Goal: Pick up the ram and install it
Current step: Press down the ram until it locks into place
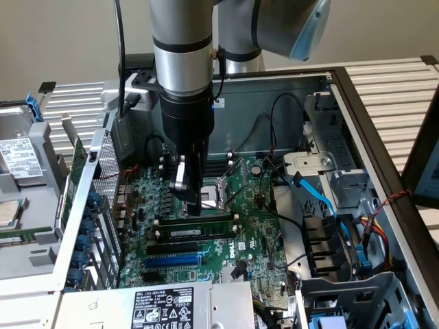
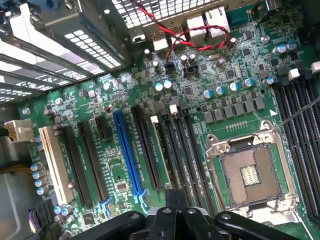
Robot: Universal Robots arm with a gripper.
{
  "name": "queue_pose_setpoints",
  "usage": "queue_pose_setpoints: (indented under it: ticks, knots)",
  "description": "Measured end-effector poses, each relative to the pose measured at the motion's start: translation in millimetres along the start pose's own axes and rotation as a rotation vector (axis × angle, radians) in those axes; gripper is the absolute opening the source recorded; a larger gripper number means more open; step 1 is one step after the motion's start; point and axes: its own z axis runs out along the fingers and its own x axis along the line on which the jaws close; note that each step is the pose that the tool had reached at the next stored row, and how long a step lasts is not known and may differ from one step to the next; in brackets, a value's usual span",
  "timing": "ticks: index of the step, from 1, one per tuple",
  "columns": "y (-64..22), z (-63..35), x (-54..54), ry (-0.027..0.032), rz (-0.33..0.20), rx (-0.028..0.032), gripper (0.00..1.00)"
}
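Observation:
The ram [image 1: 202, 232] is a thin green stick with a white label strip. It lies along a black memory slot on the motherboard [image 1: 257, 226], beside the blue expansion slot [image 1: 175, 261]. In the wrist view the ram [image 2: 161, 150] shows edge-on, standing in its slot between white end clips. My gripper [image 1: 194, 211] hangs straight down from the arm, with its tips just above the middle of the ram's length. Its fingers look shut together, with nothing held between them. The gripper [image 2: 172, 197] appears as black parts over the slot.
The open CPU socket [image 1: 219, 188] [image 2: 247, 172] lies right behind the gripper. Blue cables [image 1: 322, 199] and a drive cage stand at the exterior view's right. The card bracket wall [image 1: 96, 205] stands at its left and the power supply [image 1: 161, 308] in front. A red and black wire [image 2: 190, 35] crosses the board.

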Motion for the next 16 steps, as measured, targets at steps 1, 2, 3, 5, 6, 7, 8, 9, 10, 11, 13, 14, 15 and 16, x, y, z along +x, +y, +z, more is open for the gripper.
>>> queue_pose_setpoints:
  ticks: [1,2,3,5,6,7,8,9,10,11,13,14,15,16]
  knots:
    - [0.0,0.0,0.0,-0.0004,0.012,0.0003,0.11]
    - [-0.1,0.0,0.0,-0.0008,0.023,0.001,0.11]
    - [-0.1,0.1,0.0,-0.0013,0.034,0.0019,0.11]
    - [0.0,0.1,0.0,-0.0026,0.056,0.0048,0.11]
    - [0.0,0.1,0.0,-0.0032,0.067,0.0064,0.11]
    - [0.0,0.0,0.0,-0.0037,0.078,0.0077,0.11]
    - [0.0,0.0,0.0,-0.0043,0.09,0.0092,0.11]
    - [0.0,0.0,0.0,-0.005,0.101,0.0106,0.11]
    - [0.0,0.0,0.0,-0.0057,0.112,0.0121,0.11]
    - [0.0,0.0,0.0,-0.0062,0.123,0.0132,0.11]
    - [0.0,0.0,0.0,-0.0067,0.147,0.0141,0.11]
    - [0.0,0.0,0.0,-0.0066,0.159,0.014,0.11]
    - [0.0,-0.1,0.0,-0.0064,0.172,0.0136,0.11]
    - [0.1,-0.1,0.0,-0.0062,0.184,0.0131,0.11]
